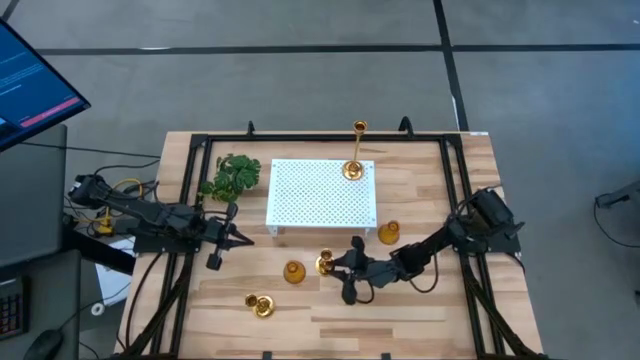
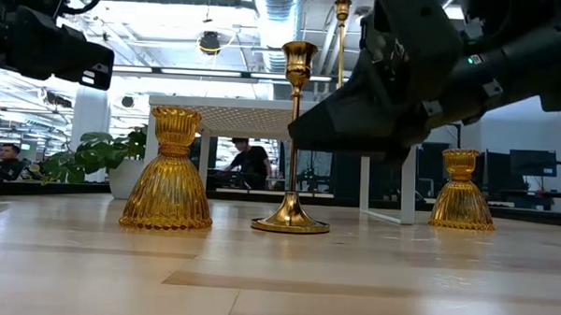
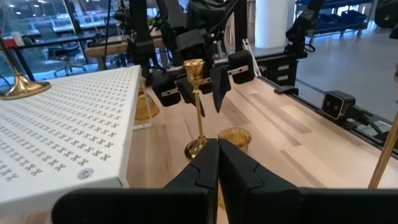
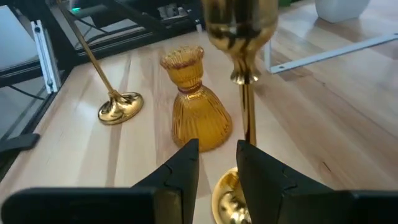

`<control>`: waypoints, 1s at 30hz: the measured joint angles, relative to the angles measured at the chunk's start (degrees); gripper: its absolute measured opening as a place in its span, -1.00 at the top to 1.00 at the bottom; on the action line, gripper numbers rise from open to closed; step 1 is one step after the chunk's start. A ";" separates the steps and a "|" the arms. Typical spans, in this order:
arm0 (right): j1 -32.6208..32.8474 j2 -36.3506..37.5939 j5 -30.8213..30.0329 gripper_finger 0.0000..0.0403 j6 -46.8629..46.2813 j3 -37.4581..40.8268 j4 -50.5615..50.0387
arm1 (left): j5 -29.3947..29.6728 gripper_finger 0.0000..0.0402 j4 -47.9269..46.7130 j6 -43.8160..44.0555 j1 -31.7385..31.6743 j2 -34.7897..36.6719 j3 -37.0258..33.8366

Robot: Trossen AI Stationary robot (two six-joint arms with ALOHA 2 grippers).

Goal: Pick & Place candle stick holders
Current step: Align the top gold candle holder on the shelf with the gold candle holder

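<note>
A slim gold holder (image 1: 325, 263) stands upright on its round base on the wood, in front of the white platform (image 1: 300, 195). My right gripper (image 1: 345, 268) is open just to its right; in the right wrist view (image 4: 217, 149) the stem (image 4: 249, 118) stands just ahead of the fingertips, untouched as far as shows. A squat amber holder (image 1: 293, 271) stands to its left, another (image 1: 389, 233) by the platform's right corner. A tall slim holder (image 1: 353, 168) stands on the platform. A third slim one (image 1: 262, 305) is at the near left. My left gripper (image 1: 245, 238) is shut and empty.
A green plant sprig (image 1: 232, 175) lies left of the platform. A black frame (image 1: 190, 200) runs round the table. Bare wood shows along the near edge (image 1: 400, 320). Persons sit in the room behind (image 2: 247, 166).
</note>
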State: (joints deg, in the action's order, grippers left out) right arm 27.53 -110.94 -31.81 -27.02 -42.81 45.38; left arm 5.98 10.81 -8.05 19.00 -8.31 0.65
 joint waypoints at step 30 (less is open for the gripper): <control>-4.00 -0.21 0.36 0.51 -0.99 -1.25 -3.57 | -0.02 0.96 1.25 0.00 0.00 -0.49 0.01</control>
State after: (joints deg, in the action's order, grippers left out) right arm 23.53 -111.15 -31.45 -28.01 -44.06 41.81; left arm 5.96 12.05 -8.05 19.00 -8.80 0.67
